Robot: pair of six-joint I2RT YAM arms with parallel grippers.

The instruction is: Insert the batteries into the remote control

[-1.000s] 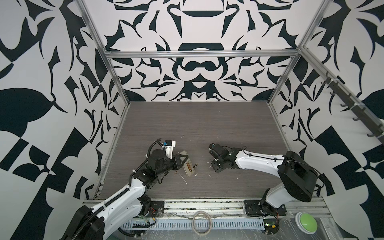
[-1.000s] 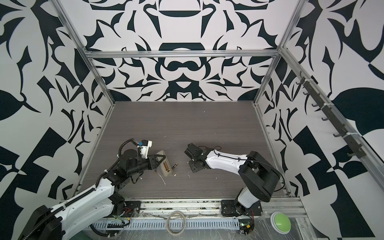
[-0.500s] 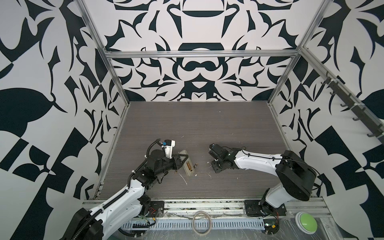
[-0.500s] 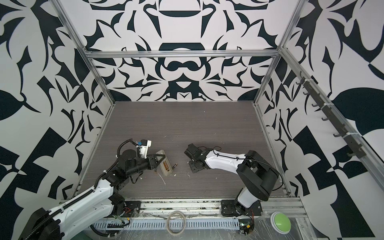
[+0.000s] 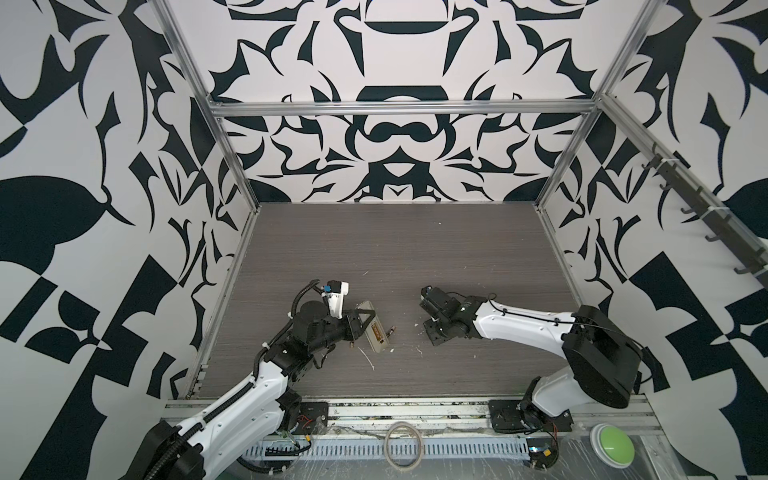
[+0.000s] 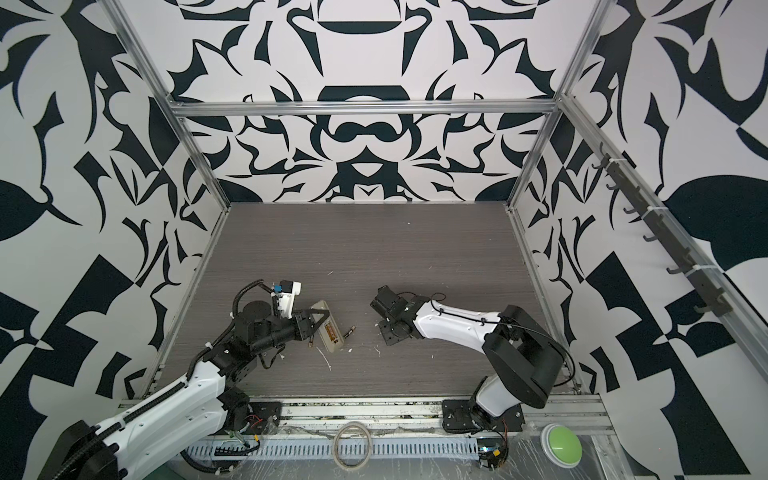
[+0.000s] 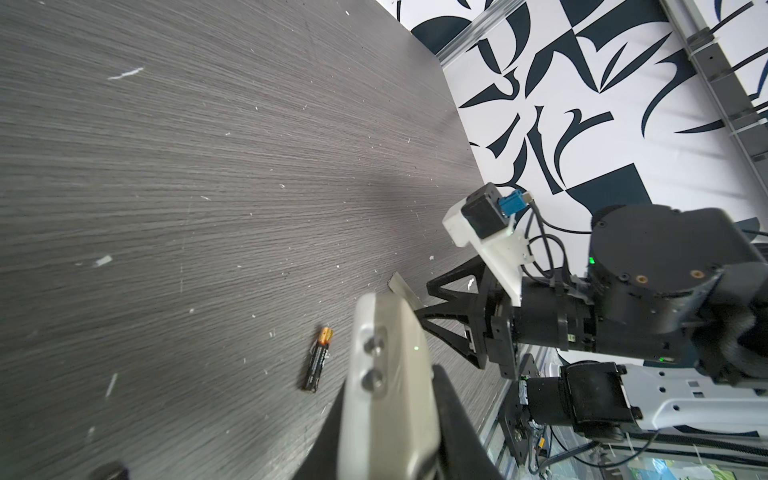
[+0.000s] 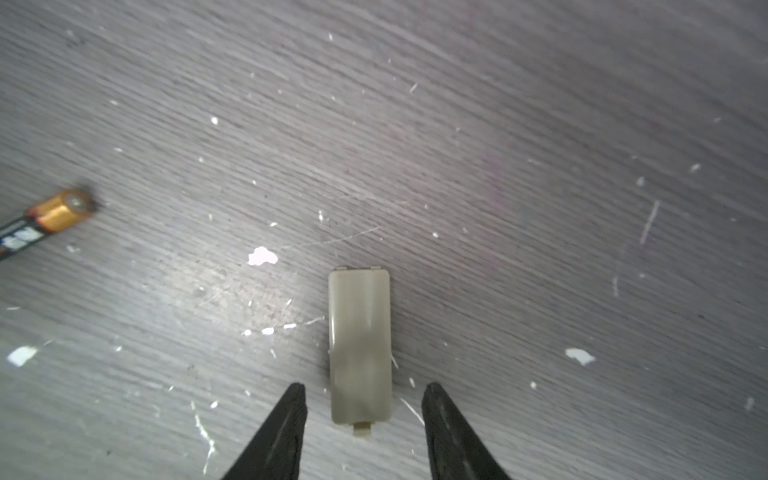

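The remote control (image 5: 375,329) is clamped by its front and back in the left end effector (image 5: 360,323). It is held tilted, low over the table (image 5: 415,249). In both top views its back is turned up and open. Something gold is seen inside, but it cannot be told if that is a battery.

Only one battery (image 7: 318,360) is clearly seen. It lies flat on the table, just beside the remote control and not touching it.

The jaws of the right end effector (image 8: 365,387) are apart. A little grey lid (image 8: 360,345) lies flat on the table between them, and it is not touched by either jaw.

The battery is judged to be light, hard, smooth and round. It will likely roll if it is bumped, and it may slip if it is pinched near an end. It is best taken across its dark middle, with both ends left free, so that it can be pushed down into the slot.

The remote control is judged to be light, stiff plastic with a smooth skin. A firm hold on its front and back is enough, and a hard squeeze is not needed. The lid looks thin, so its small tabs could be snapped if it is bent.
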